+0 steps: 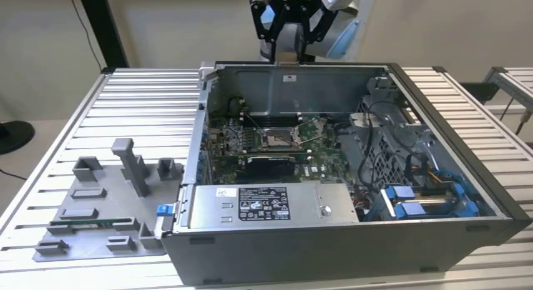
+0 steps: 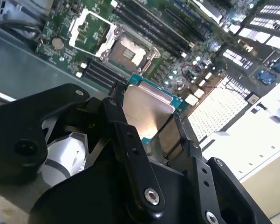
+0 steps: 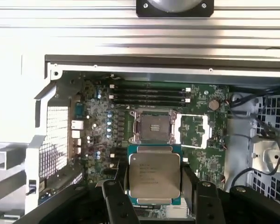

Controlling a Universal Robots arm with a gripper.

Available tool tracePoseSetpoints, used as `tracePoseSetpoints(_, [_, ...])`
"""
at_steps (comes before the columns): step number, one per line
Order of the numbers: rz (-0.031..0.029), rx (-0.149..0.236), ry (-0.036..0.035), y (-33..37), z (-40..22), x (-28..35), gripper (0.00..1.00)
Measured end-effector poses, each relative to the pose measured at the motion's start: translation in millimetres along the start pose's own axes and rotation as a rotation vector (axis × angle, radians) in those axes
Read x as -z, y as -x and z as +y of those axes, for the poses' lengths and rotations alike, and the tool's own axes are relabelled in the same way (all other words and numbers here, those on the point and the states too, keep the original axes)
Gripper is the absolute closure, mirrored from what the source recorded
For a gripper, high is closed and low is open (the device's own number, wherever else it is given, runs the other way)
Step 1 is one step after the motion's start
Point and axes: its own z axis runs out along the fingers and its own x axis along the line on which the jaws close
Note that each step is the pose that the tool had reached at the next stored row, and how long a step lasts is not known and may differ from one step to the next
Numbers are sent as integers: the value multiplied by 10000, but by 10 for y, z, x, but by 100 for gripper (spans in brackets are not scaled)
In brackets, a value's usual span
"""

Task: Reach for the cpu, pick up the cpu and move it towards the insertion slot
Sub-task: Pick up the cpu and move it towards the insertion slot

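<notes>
My gripper [image 3: 153, 189] is shut on the cpu [image 3: 154, 175], a thin square chip with a silvery top and a teal-green rim, which its black fingers [image 3: 115, 192] clamp at two opposite edges. The second wrist view shows the same hold, with the cpu [image 2: 146, 112] between the fingers [image 2: 121, 126]. Past the chip on the green board lies the insertion slot [image 3: 153, 127], a metal-framed socket with its cover plate [image 3: 195, 130] swung open beside it. In the exterior view my gripper [image 1: 288, 56] hangs above the case's far wall, well above the insertion slot [image 1: 279, 138].
The open computer case [image 1: 466, 178] lies on a slatted metal table [image 1: 141, 109]. A power supply [image 1: 266, 204] sits at its near side, with cables and blue drive bays [image 1: 425, 199] toward the exterior view's right. A grey plastic tray [image 1: 100, 246] with a green memory stick [image 1: 92, 222] lies beside the case.
</notes>
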Motion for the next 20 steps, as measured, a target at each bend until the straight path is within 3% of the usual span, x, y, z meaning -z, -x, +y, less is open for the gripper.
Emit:
tracePoseSetpoints(10, [4,1,-1,-10,201,-24,100])
tracePoseSetpoints(17, [4,-2,-1,-8,212,-35,100])
tracePoseSetpoints(20, [5,-1,-1,61,212,-33,100])
